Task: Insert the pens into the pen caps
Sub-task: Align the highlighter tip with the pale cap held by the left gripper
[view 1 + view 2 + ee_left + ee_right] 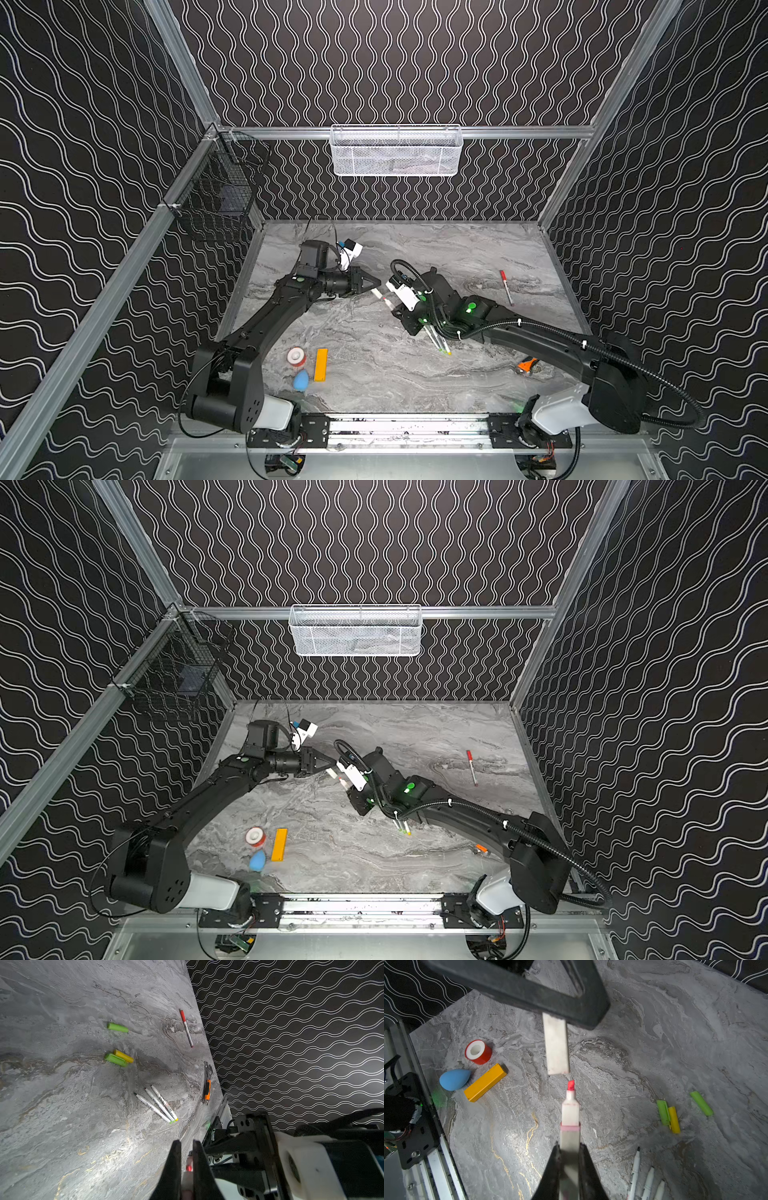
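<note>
The left gripper (185, 1144) pinches a white cap (557, 1047), the right gripper (569, 1148) a red-tipped pen (570, 1109) (tip just short).

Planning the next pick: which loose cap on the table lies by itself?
The lone green cap, set apart; the second green cap and the yellow cap lie touching, side by side.

A lab test booth: aluminium frame (270, 132); wavy-patterned walls (395, 62); marble-look tabletop (374, 374); white mesh basket (396, 151).

Black wavy-patterned walls (395, 62) enclose a grey marble tabletop (374, 374).
</note>
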Controlling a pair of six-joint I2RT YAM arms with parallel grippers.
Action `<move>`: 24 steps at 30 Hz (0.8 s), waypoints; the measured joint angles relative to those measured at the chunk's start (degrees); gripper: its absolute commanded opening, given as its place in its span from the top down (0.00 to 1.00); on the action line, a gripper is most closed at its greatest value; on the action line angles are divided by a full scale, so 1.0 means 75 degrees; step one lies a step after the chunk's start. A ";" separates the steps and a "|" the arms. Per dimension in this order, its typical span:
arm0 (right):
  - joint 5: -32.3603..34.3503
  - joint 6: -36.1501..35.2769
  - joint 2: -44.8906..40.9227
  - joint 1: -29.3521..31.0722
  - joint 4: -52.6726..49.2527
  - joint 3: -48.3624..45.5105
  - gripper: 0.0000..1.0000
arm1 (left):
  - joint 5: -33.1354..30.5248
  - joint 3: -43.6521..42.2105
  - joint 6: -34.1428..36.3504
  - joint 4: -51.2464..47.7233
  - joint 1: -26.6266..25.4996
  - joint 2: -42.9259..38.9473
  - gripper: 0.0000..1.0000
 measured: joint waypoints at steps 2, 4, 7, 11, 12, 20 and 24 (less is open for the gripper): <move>-0.0003 -0.0003 0.0047 0.0020 -0.0009 0.0073 0.97 | 0.0023 -0.0029 -0.0003 0.0006 0.0000 0.0006 1.00; 0.0003 -0.0023 0.0082 0.0029 -0.0029 0.0114 0.97 | 0.0026 -0.0032 -0.0006 0.0015 0.0009 0.0009 1.00; 0.0003 -0.0032 0.0143 0.0038 -0.0061 0.0192 0.97 | 0.0023 -0.0029 -0.0003 0.0012 0.0015 0.0017 1.00; 0.0003 -0.0090 0.0251 0.0047 -0.0082 0.0283 0.97 | 0.0041 -0.0029 0.0000 0.0009 0.0015 0.0067 1.00; 0.0003 -0.0096 0.0271 0.0050 -0.0079 0.0318 0.97 | 0.0047 -0.0029 0.0000 -0.0003 0.0006 0.0087 1.00; 0.0006 -0.0204 0.0347 0.0061 -0.0041 0.0423 0.97 | 0.0076 -0.0003 0.0009 -0.0041 0.0006 0.0128 1.00; 0.0012 -0.0221 0.0367 0.0064 -0.0035 0.0449 0.97 | 0.0090 0.0017 0.0009 -0.0038 0.0000 0.0184 1.00</move>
